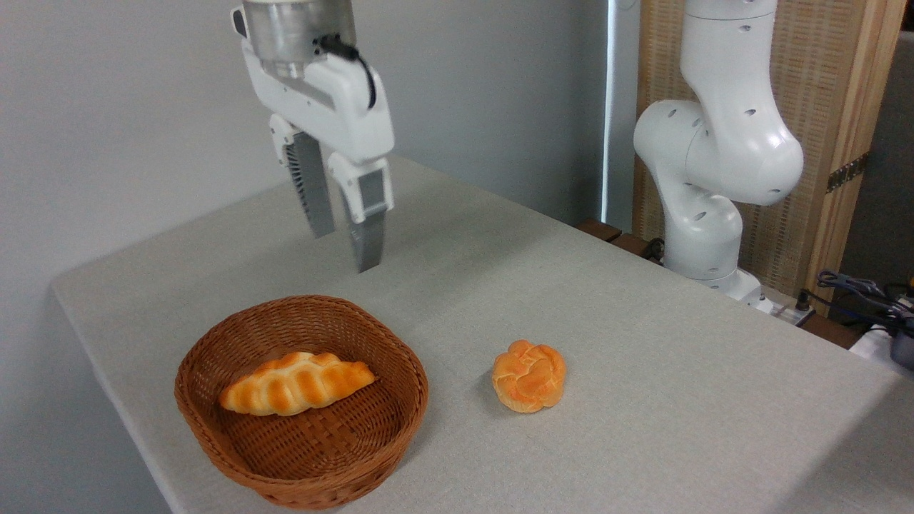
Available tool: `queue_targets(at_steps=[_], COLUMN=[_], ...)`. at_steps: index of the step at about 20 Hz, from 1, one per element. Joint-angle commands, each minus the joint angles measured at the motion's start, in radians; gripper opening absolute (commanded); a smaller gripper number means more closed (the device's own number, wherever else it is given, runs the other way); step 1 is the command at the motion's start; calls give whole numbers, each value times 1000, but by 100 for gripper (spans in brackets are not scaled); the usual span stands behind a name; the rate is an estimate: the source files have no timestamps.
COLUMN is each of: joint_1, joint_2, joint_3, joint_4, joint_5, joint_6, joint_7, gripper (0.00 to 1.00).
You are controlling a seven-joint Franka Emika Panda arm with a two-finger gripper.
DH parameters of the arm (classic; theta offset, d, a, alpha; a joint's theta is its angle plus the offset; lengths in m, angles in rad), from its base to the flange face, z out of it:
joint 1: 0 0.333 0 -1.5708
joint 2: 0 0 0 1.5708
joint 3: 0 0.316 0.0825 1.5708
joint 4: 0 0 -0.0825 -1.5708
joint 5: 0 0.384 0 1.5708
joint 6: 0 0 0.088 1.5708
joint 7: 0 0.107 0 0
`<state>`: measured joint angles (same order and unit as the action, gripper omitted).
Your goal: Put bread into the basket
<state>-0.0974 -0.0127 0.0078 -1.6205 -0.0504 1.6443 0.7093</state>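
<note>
The pincer (345,250) hangs empty, its grey ribbed fingers fully parted, touching nothing. Below it, the braided golden bread (296,383) lies inside the oval woven wicker basket (214,421); a knotted round bun (529,375) sits lower right on the cloth-textured desk (643,400).

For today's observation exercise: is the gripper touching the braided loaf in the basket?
Apart. The camera view shows the gripper hanging empty, well above the basket, with bare table between its fingertips and the bread lying inside.
</note>
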Motion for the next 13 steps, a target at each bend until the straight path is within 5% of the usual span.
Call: queue_targets(at_steps=[1,13], joint_1=[-4,-4], joint_2=[14,20], joint_3=[-9,6], joint_4=[47,51], joint_5=[87,109], joint_6=[-92,-90], joint_7=[-48,-68], gripper=[100,100])
